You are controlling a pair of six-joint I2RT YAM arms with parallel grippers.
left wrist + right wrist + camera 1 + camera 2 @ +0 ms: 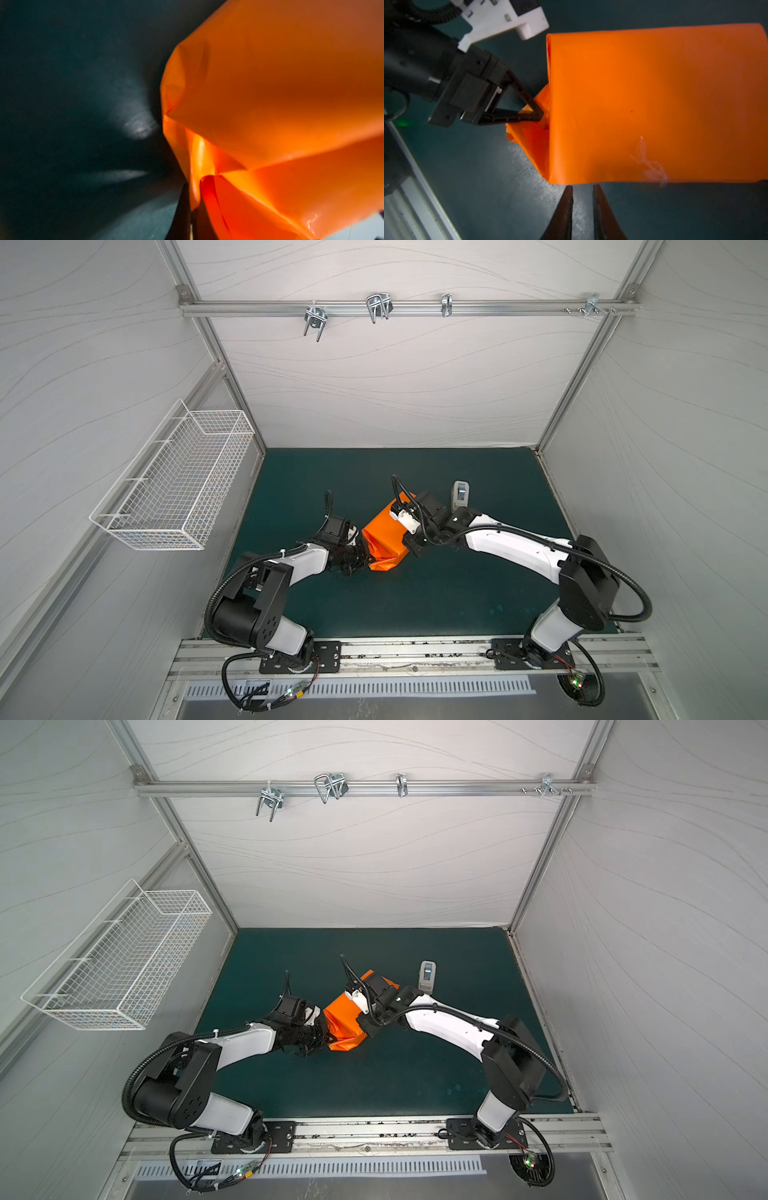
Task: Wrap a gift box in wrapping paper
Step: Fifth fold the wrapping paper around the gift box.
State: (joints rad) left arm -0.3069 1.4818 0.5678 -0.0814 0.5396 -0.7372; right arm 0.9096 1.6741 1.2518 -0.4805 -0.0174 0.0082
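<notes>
The orange wrapping paper (382, 537) (345, 1019) is folded into a parcel on the green mat, and the gift box is hidden inside it. My left gripper (368, 562) (330, 1040) is shut on a crumpled paper flap at the parcel's near-left end, as the right wrist view shows (540, 116). In the left wrist view the paper (270, 104) fills most of the frame, pinched at the gripper (192, 207). My right gripper (583, 187) (407, 549) stands slightly open with nothing between its fingers, its tips just off the long edge of the paper (654, 104).
A small white-grey tape dispenser (460, 494) (427, 977) stands on the mat behind the right wrist. A crumpled bit of clear tape (650, 164) sticks to the paper's top face. A white wire basket (178, 485) hangs on the left wall.
</notes>
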